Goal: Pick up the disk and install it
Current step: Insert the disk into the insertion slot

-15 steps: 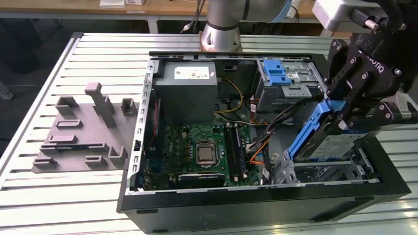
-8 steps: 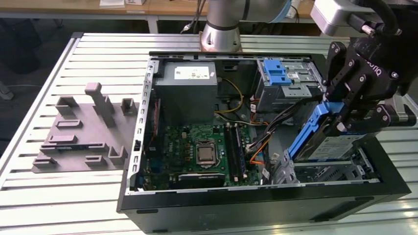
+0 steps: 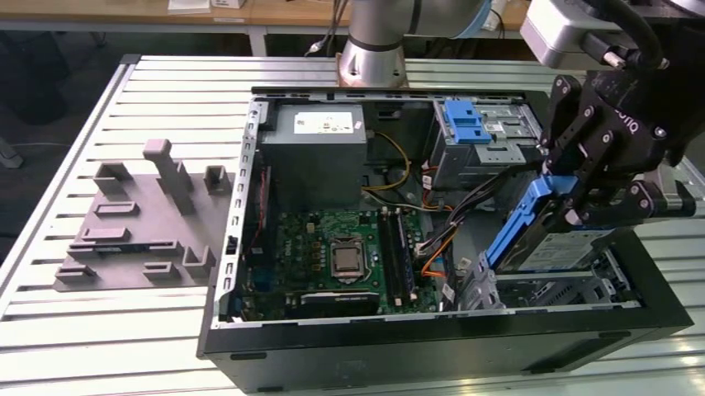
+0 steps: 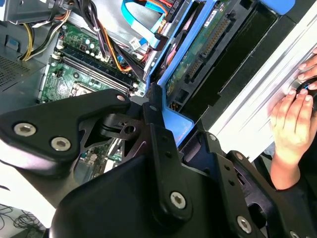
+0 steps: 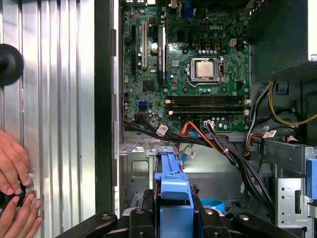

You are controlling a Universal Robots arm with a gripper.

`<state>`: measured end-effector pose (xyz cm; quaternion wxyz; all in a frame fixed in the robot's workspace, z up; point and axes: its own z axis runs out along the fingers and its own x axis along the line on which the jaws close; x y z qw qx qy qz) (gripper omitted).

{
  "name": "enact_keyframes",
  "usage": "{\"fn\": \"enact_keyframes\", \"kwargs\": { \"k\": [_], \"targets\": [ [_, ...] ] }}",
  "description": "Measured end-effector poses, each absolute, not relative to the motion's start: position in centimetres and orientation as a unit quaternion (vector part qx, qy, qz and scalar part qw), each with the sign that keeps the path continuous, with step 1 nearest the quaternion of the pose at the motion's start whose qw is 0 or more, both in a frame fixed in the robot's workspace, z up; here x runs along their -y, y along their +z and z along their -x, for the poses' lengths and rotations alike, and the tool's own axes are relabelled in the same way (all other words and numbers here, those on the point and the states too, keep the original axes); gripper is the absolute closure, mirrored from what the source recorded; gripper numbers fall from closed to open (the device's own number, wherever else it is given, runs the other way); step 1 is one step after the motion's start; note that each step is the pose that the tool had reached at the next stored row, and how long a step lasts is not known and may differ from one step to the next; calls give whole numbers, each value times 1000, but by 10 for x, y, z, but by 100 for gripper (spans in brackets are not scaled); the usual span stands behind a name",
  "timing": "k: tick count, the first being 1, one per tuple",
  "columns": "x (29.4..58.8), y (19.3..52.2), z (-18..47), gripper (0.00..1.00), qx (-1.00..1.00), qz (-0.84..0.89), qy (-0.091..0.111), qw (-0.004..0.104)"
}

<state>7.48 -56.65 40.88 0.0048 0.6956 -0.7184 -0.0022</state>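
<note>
Pinch grip on the disk [image 3: 537, 241]: my hand [image 3: 579, 202] is closed on it, with 2 black fingers [image 4: 158, 148] pressed against its blue carrier frame [image 5: 172, 181] from either side near the upper end. I hold the disk up on edge and tilted. Its blue-and-white label faces the exterior view's camera, and the second wrist view shows its green circuit board [image 4: 198, 49] on the other face.

The disk hangs over the open computer case [image 3: 441, 334], at the corner on the exterior view's right. Its lower end reaches down to the silver drive bay [image 3: 551, 289] there; I cannot tell whether it touches the bay's metal.

Also inside the case are the motherboard [image 3: 342, 256], the large grey box with a white sticker [image 3: 319, 144] and the silver cage with a blue latch [image 3: 476, 132]. A bundle of black and orange cables [image 3: 441, 239] runs between the motherboard and the drive bay.

The case lies on its side on the slatted metal surface [image 3: 99, 330], near a grey fixture plate [image 3: 144, 223] on the exterior view's left. In the first wrist view a person's hand [image 5: 12, 166] rests on the surface just outside the case wall.
</note>
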Motion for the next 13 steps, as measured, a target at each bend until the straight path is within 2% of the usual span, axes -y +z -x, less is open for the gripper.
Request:
{"fn": "enact_keyframes", "kwargs": {
  "k": [13],
  "targets": [
    [566, 402, -75, 64, 718, -696, -2, 5]
  ]
}}
